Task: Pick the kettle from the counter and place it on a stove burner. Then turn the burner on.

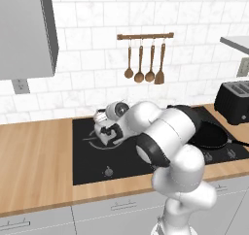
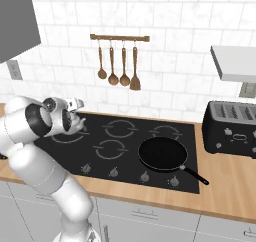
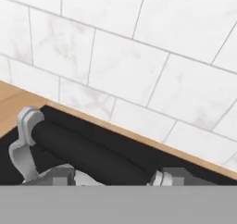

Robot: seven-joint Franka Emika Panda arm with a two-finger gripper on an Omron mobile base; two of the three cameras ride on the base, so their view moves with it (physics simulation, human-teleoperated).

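white arm [image 1: 165, 132] folded low and reaching forward-left, wrist bent down, jaws' spread unclear

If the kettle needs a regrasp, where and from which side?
Grip the kettle by its black handle bar, coming from straight above. The bar arches clear over the lid between its two metal brackets, so fingers can close across its middle.

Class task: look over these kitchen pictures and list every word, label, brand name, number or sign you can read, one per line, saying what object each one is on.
There is no readable text in any view.
The cooktop bears only grey ring markings, no words.
The knobs along its front edge show no legible marks.
The toaster has small front controls, too small to read.
The kettle and the frying pan carry no label.
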